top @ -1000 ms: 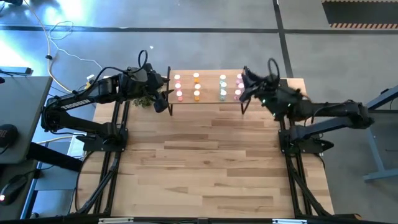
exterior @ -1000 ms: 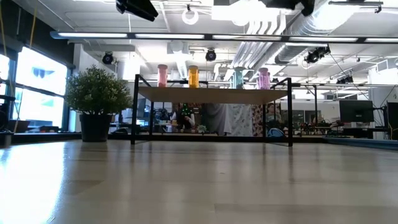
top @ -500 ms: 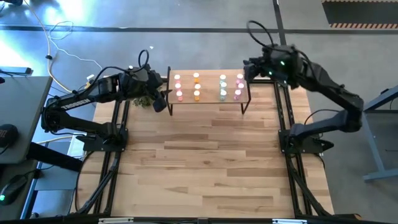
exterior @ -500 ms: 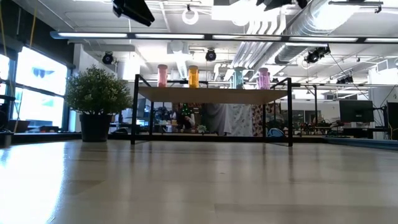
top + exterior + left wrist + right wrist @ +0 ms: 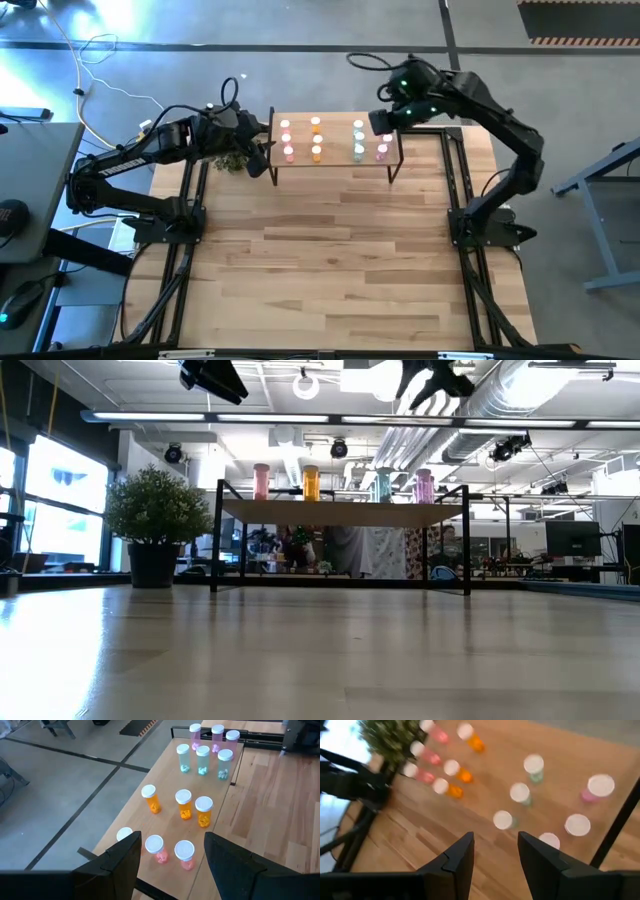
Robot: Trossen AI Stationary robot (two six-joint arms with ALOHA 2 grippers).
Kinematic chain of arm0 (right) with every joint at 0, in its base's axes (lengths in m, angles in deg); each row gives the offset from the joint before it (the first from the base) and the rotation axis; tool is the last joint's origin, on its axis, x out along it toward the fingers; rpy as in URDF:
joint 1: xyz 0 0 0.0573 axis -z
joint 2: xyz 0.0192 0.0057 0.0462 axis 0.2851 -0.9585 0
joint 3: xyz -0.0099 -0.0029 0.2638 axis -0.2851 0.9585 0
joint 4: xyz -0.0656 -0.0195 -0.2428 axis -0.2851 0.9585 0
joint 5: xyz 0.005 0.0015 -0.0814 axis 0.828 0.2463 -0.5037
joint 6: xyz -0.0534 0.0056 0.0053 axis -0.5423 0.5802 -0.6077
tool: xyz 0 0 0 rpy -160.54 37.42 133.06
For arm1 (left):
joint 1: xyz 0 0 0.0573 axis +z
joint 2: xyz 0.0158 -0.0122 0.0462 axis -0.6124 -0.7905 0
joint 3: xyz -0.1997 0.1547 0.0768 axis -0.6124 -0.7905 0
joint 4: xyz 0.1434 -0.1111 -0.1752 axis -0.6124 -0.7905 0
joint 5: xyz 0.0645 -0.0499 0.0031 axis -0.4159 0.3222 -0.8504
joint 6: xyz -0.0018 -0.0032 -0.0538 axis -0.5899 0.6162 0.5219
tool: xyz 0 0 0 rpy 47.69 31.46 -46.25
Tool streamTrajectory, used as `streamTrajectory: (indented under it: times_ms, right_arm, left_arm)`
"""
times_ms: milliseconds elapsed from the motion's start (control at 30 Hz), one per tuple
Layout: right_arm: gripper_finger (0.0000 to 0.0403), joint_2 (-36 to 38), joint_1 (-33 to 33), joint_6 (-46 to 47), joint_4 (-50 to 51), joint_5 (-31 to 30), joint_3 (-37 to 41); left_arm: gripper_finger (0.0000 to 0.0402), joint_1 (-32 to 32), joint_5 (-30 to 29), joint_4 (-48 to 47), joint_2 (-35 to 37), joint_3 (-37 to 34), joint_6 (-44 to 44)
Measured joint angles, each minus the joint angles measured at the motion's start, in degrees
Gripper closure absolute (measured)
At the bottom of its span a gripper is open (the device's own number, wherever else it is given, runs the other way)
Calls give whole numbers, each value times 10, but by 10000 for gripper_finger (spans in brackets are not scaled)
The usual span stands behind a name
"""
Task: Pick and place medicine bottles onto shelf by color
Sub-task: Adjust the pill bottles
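The released right pincer (image 5: 380,122) hangs above the medicine bottles (image 5: 335,139) lined on the shelf (image 5: 336,160).

The shelf (image 5: 335,160) stands at the far edge of the table (image 5: 340,260), midway between the two arm bases, and the medicine bottles (image 5: 316,140) stand upright on it in four rows running near to far, set side by side from left to right. A potted plant (image 5: 232,160) sits on the table just left of the shelf. The left gripper (image 5: 262,160) hangs at the shelf's left end above the plant, while the right gripper (image 5: 385,122) hangs over the shelf's far right corner, above the rightmost row.
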Motion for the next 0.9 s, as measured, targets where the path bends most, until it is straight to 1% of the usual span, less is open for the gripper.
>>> streamTrajectory:
  times_ms: [133,267,400,533,900]
  right_arm:
    - [259,-25,8,-1,35,25,-6]
    - [259,-47,8,0,63,31,1]
    - [259,-67,7,12,69,33,1]
    - [259,-84,7,16,78,50,2]
    - [259,-109,8,40,97,54,2]
  left_arm:
    - [195,0,0,0,0,0,0]
    - [195,0,0,0,0,0,0]
    - [195,0,0,0,0,0,0]
    - [195,0,0,0,0,0,0]
    - [195,0,0,1,0,0,0]
